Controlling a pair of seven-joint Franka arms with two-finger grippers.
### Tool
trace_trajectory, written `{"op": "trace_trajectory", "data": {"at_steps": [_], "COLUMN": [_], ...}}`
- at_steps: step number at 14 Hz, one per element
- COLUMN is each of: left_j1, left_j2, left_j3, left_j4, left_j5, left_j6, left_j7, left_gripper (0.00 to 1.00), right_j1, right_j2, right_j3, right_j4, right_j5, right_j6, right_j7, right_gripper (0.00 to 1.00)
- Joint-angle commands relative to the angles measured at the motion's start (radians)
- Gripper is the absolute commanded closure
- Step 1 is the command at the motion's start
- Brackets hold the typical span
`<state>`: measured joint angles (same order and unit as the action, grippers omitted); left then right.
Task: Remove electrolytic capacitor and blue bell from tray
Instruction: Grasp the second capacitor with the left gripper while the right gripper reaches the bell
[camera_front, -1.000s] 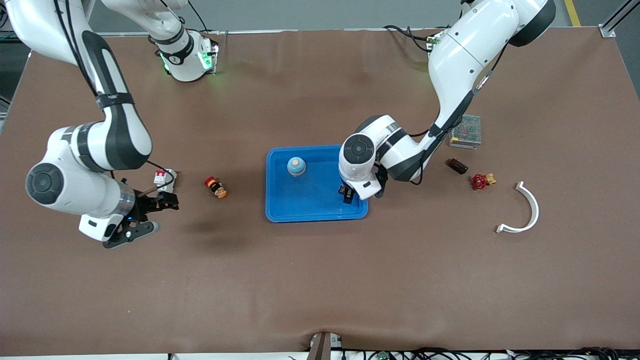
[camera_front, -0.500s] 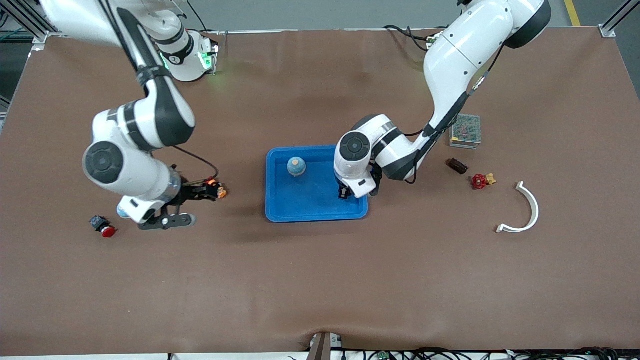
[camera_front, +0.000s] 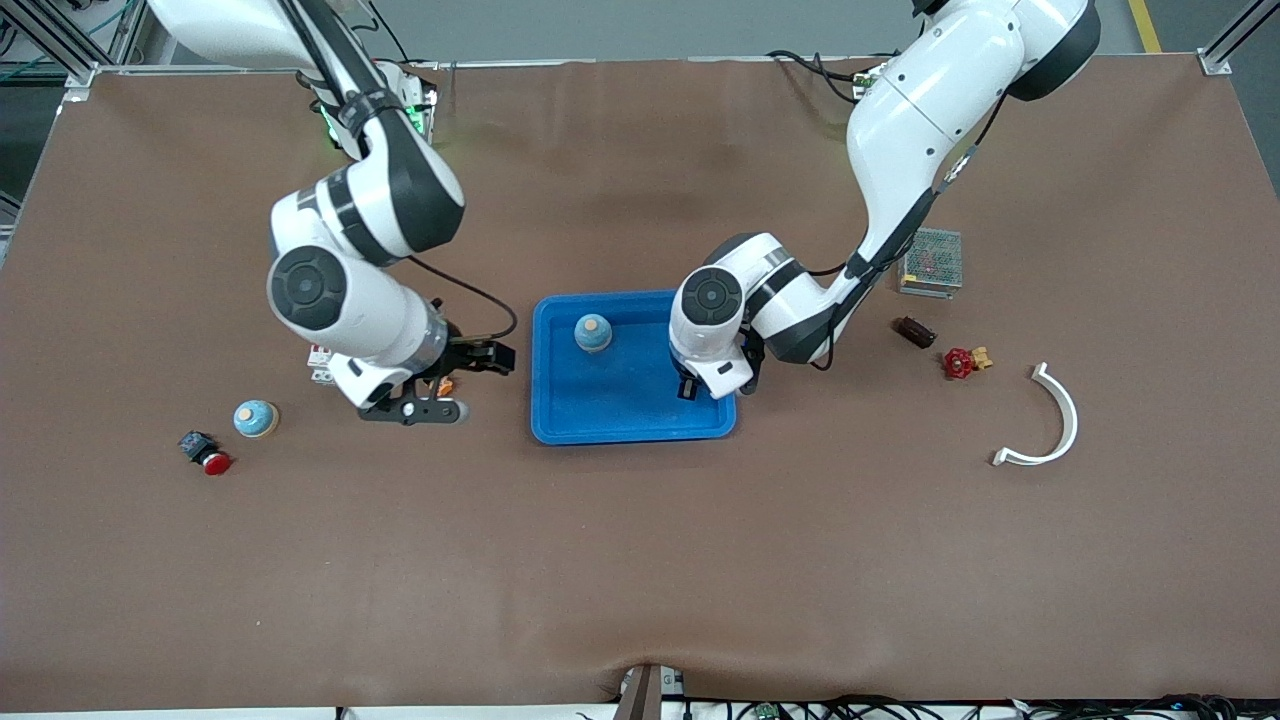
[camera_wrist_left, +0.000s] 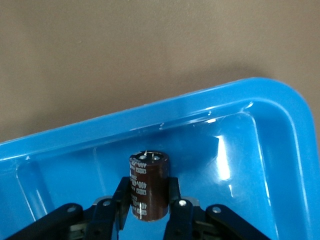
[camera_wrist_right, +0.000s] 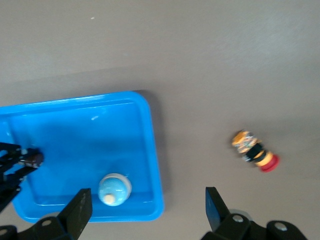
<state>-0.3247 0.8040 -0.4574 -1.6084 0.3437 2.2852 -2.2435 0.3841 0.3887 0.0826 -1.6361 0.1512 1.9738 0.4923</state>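
Capacitor (camera_wrist_left: 148, 186): on its side in tray (camera_wrist_left: 280, 150), pinched low between left gripper (camera_wrist_left: 149, 206) fingers. Right gripper (camera_wrist_right: 145, 210): spread wide, empty, beside tray. Risk: low grip, may tip on lift.

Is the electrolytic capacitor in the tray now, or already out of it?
In. The electrolytic capacitor lies on its side on the floor of the tray, with the left gripper shut on it.
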Motion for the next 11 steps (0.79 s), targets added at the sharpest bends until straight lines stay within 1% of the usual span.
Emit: {"op": "trace_trajectory", "data": {"at_steps": [1, 5, 9, 11], "left_j1": [-0.008, 0.007, 0.027, 0.053], "left_j2": [0.011, -0.028, -0.089, -0.135], "left_j3": [0.016, 0.014, 0.011, 0.005], "left_j4": [0.019, 0.028, 0.062, 0.061], "left_j5": [0.05, 0.06, 0.054, 0.041], "left_j6": [0.01, -0.007, -0.128, -0.203], "left_j7": [-0.002, 0.039, 0.146, 0.27], "left_gripper": [1.0, 1.0, 1.0, 1.0], "right_j1": [0.085, 0.154, 0.203, 0.222], "right_j2": [-0.011, -0.008, 0.007, 0.019], "right_j3": [-0.012, -0.014, -0.015, -0.015], "right_j4": [-0.024, -0.091, -0.18, -0.211], "right_j5": [0.011, 0.01, 0.008, 0.007], "right_j6": [0.052, 0.153, 0.29, 0.348], "right_j7": [0.126, 0.195, 0.2, 0.2], "right_gripper": [0.0, 0.0, 0.0, 0.0]}}
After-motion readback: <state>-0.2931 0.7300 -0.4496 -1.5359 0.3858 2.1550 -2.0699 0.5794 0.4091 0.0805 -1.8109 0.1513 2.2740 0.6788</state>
